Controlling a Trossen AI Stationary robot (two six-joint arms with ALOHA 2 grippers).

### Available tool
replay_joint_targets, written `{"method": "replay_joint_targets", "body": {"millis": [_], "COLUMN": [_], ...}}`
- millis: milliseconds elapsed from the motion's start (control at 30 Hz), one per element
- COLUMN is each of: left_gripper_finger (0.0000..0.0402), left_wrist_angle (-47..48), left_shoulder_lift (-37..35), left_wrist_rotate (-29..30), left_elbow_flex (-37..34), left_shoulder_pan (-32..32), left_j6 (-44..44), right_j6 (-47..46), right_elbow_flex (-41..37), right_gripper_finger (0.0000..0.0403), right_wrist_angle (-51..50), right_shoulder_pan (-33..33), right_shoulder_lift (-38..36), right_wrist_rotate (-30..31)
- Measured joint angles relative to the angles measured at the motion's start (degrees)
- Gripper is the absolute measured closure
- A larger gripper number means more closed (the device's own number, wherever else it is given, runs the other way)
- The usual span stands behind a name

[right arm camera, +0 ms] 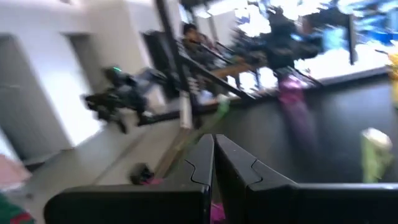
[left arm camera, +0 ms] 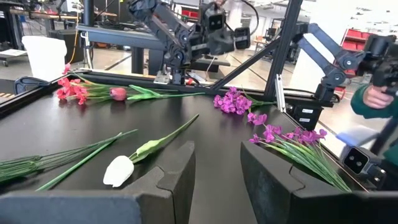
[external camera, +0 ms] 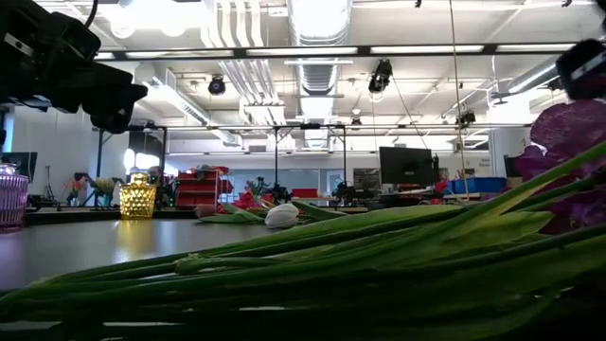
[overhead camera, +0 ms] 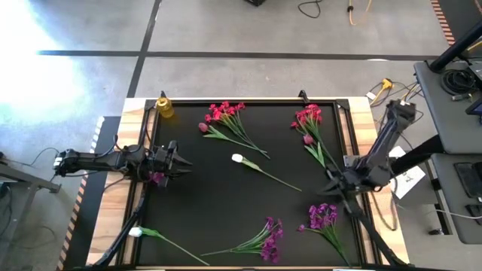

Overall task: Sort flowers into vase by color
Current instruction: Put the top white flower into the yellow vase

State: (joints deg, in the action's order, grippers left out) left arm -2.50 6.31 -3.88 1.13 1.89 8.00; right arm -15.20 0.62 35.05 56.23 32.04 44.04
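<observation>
Flowers lie flat on the black mat: two red-pink bunches [overhead camera: 225, 113] [overhead camera: 309, 117], two pink buds [overhead camera: 202, 127], two purple bunches [overhead camera: 267, 241] [overhead camera: 324, 217] and two white tulips [overhead camera: 238, 158] [overhead camera: 135, 232]. A yellow vase [overhead camera: 164, 107] stands at the far left corner. A purple vase [overhead camera: 157, 178] stands at the left edge. My left gripper [left arm camera: 217, 168] is open and raised beside the purple vase, pointing toward the central white tulip [left arm camera: 118, 171]. My right gripper [right arm camera: 214, 158] is shut, raised above the mat at the right edge [overhead camera: 331, 181], by the stem ends of the right red-pink bunch. My right gripper has its fingers [right arm camera: 199, 165] shut and level, pointing toward the table's left. The wrist view is smeared.
The middle of the mat between the flowers is open. Clamps and wooden borders [overhead camera: 120, 150] frame the mat. In the low view, green stems [external camera: 331, 246] of the near purple bunch fill the foreground. A person's sleeve [left arm camera: 373, 102] shows beyond the table.
</observation>
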Motion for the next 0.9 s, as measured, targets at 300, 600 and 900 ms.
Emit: {"method": "replay_joint_targets", "body": {"millis": [300,600,900], "left_gripper_finger": [0.0287,0.0287,0.0287], "left_wrist_angle": [0.0,0.0,0.0], "left_shoulder_lift": [0.0,0.0,0.0], "left_wrist_rotate": [0.0,0.0,0.0], "left_elbow_flex": [0.0,0.0,0.0], "left_shoulder_pan": [0.0,0.0,0.0], "left_j6": [0.0,0.0,0.0], "right_j6": [-7.9,-11.2,-14.3], "right_elbow_flex": [6.1,22.5,40.6], "right_gripper_finger": [0.0329,0.0206,0.0192], "right_wrist_angle": [-2.1,-14.1,-35.6], "right_shoulder_pan": [-17.2,-29.9,-38.7], "right_shoulder_lift": [17.8,36.6,54.2], "right_wrist_rotate": [-5.7,-8.5,-22.3]}}
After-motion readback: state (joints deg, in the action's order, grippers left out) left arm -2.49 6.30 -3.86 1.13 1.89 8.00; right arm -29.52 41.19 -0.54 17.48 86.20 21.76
